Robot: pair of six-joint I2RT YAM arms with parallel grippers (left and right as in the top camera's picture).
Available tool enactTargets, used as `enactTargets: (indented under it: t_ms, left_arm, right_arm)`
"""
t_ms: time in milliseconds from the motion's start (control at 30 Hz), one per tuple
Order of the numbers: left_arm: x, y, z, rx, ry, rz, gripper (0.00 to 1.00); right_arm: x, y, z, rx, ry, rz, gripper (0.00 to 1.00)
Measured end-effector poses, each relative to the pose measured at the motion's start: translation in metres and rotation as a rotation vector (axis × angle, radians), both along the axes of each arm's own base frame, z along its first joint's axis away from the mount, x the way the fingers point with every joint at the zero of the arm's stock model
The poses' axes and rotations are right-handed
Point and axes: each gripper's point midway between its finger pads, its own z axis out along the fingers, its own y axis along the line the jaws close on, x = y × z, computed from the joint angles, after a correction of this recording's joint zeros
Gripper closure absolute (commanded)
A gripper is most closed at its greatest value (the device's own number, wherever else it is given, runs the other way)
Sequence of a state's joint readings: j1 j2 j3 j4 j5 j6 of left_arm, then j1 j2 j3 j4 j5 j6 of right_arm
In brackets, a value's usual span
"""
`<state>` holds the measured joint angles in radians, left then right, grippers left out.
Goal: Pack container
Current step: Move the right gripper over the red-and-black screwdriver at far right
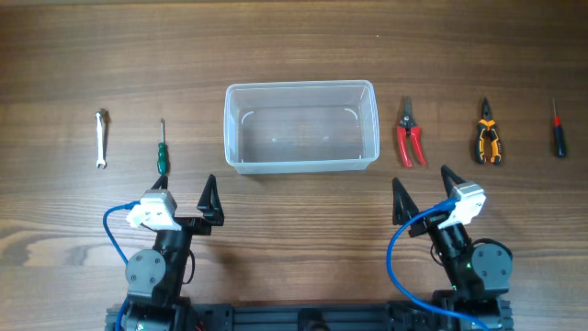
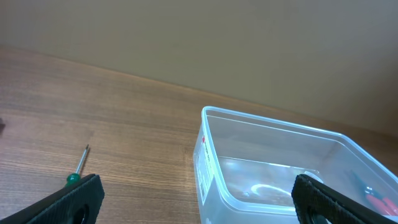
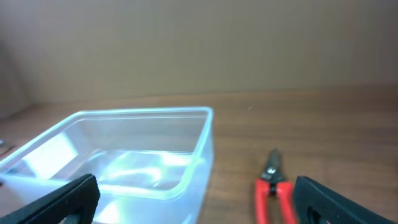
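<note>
Overhead: container (image 1: 301,164), empty, ahead of and between both pincers. Left pincer (image 1: 186,198), right pincer (image 1: 424,191): spread wide, holding nothing. Green screwdriver (image 1: 162,152), just ahead of left pincer: thin shaft, may roll away or slip during pickup.

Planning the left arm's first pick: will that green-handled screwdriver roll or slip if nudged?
It may well roll: the green-handled screwdriver looks slim and round, lying flat on the smooth wooden table. Probably stiff and light too, judging by its thin metal shaft and small handle.
</note>
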<state>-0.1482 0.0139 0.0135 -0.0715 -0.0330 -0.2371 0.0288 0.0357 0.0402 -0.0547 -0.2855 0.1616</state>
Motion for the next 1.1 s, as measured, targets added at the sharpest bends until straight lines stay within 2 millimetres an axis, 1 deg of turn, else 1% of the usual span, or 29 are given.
enactTargets:
  t_ms: [100,200,233,267,333,433,467,533,633,700,800,867,933,1000,1100]
  left_arm:
    - [0.000,0.000,0.000,0.000,0.000,0.000,0.00]
    - [0.000,0.000,0.000,0.000,0.000,0.000,0.00]
    - [0.000,0.000,0.000,0.000,0.000,0.000,0.00]
    - [0.000,0.000,0.000,0.000,0.000,0.000,0.00]
    - [0.000,0.000,0.000,0.000,0.001,0.000,0.00]
    - [0.000,0.000,0.000,0.000,0.001,0.000,0.00]
    - [0.000,0.000,-0.001,0.000,0.002,0.000,0.00]
    - [0.000,0.000,0.000,0.000,0.001,0.000,0.00]
    - [0.000,0.000,-0.001,0.000,0.002,0.000,0.00]
    - [0.000,0.000,-0.001,0.001,0.001,0.000,0.00]
    - [0.000,0.000,-0.001,0.001,0.002,0.000,0.01]
    - [0.000,0.000,-0.001,0.000,0.001,0.000,0.00]
    - [0.000,0.000,-0.001,0.000,0.002,0.000,0.00]
    - [0.000,0.000,-0.001,0.000,0.002,0.000,0.00]
    - [0.000,0.000,-0.001,0.001,0.002,0.000,0.00]
  right_arm:
    - [-0.004,0.000,0.023,0.001,-0.009,0.003,0.00]
    - [-0.009,-0.005,0.050,-0.005,0.017,-0.027,0.00]
    - [-0.009,-0.006,0.053,-0.007,0.020,-0.032,0.00]
    - [-0.008,-0.012,0.071,-0.018,0.021,-0.067,0.00]
    - [-0.005,-0.022,0.086,-0.048,0.048,-0.129,0.00]
    - [0.011,-0.047,0.115,-0.118,0.111,-0.265,0.00]
    - [0.017,-0.053,0.123,-0.138,0.132,-0.301,0.00]
    - [0.028,-0.069,0.135,-0.209,0.226,-0.375,0.00]
    - [0.037,-0.089,0.140,-0.279,0.380,-0.438,0.00]
    - [0.046,-0.107,0.147,-0.307,0.469,-0.478,0.01]
    - [0.056,-0.130,0.150,-0.307,0.590,-0.473,0.00]
    - [0.065,-0.148,0.153,-0.278,0.637,-0.453,0.00]
    - [0.070,-0.171,0.152,-0.243,0.688,-0.449,0.00]
    - [0.074,-0.207,0.151,-0.201,0.733,-0.482,0.00]
    - [0.075,-0.247,0.145,-0.167,0.791,-0.507,0.00]
